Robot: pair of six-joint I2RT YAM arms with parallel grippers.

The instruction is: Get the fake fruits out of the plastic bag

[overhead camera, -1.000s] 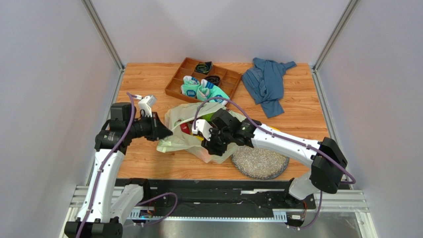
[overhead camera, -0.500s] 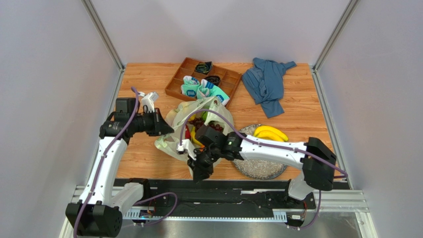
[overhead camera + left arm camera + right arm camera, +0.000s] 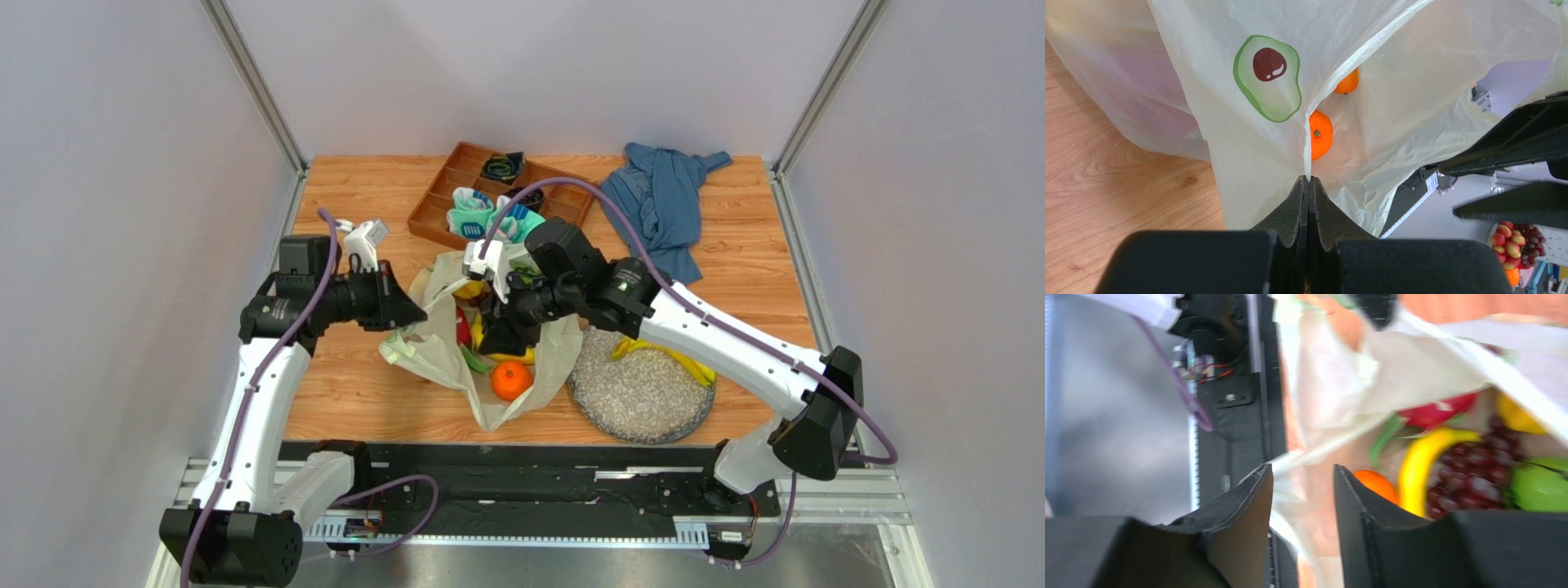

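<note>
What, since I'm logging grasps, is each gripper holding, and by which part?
The left gripper pinches the plastic bag by a fold of film near its opening. The right gripper is open, holding nothing.

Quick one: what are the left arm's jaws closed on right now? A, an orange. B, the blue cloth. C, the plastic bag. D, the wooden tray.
C: in the left wrist view the left arm's jaws are pressed shut on a fold of the plastic bag, just below its avocado print.
</note>
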